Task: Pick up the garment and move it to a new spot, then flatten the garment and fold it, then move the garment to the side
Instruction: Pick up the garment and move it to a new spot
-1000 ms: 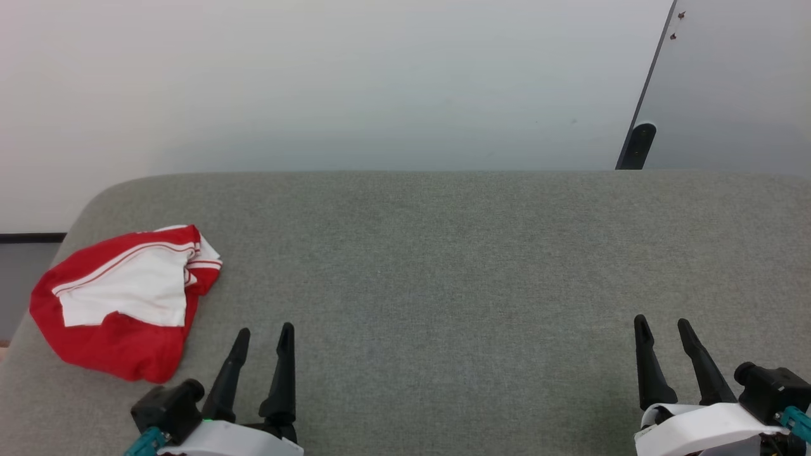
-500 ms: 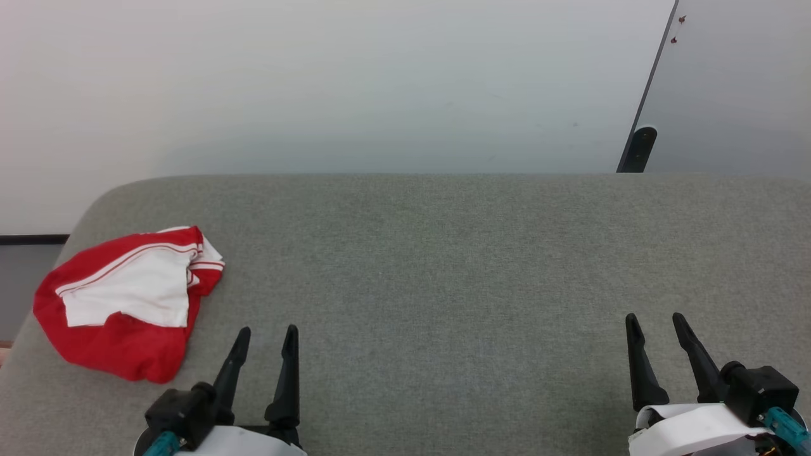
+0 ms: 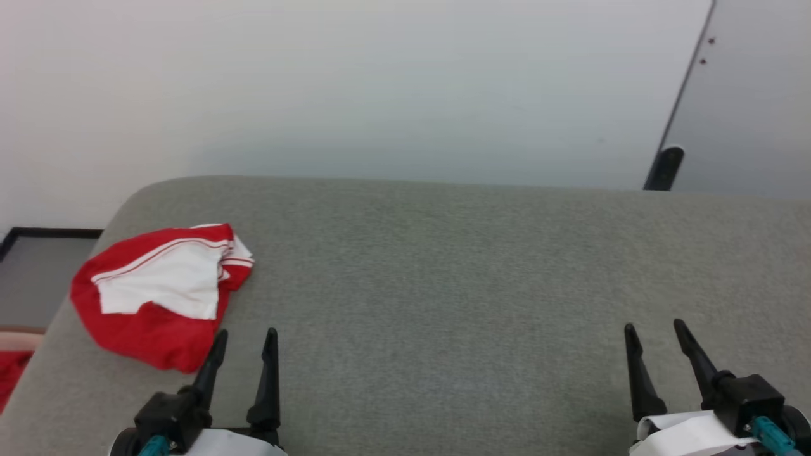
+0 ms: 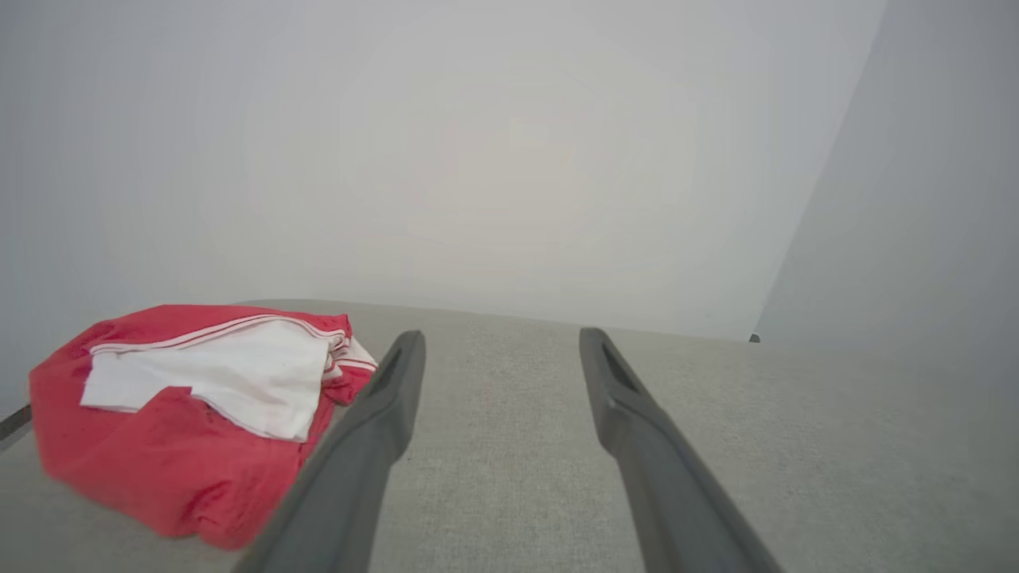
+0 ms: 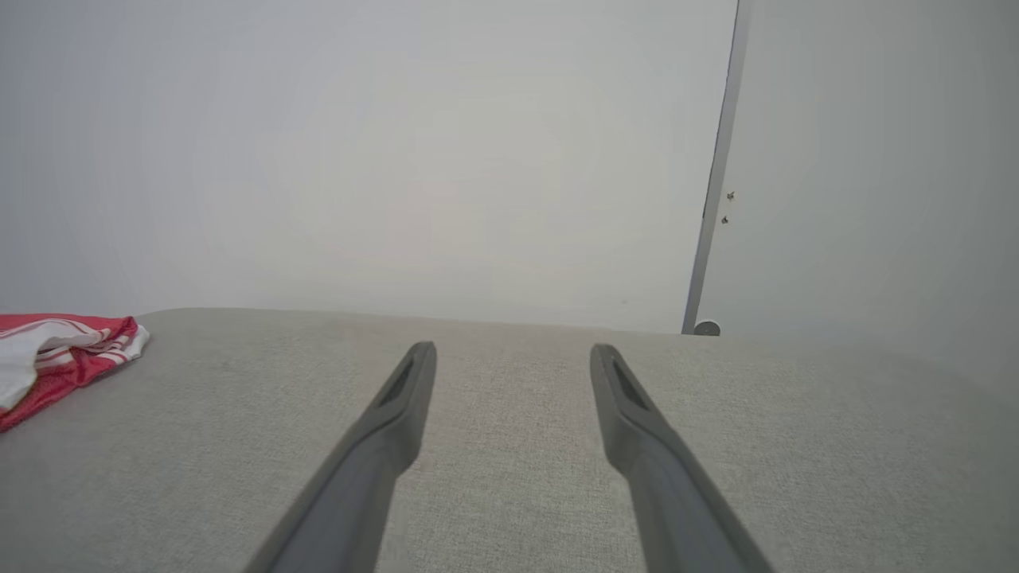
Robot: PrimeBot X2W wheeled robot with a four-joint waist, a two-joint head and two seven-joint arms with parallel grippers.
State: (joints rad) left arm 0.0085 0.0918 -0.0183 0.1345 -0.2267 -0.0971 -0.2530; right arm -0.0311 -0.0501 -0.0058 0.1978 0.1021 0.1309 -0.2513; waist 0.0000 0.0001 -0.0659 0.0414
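Pickup first: swing empty, wide-open left gripper (image 3: 247, 332) to shirt (image 3: 155, 297) just ahead-left of it; pinch a thick red fold, lift clear. Hold right gripper (image 3: 654, 324), also wide, aside.

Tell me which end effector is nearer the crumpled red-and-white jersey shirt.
Left. The left end effector is just right of the crumpled red-and-white jersey shirt; the right end effector is far off across the grey fabric surface.

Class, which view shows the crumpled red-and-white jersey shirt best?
Head view: the whole crumpled red-and-white jersey shirt shows from above. Left wrist view: closer, but partly behind a tool finger. Right wrist view: cut off at the frame edge.
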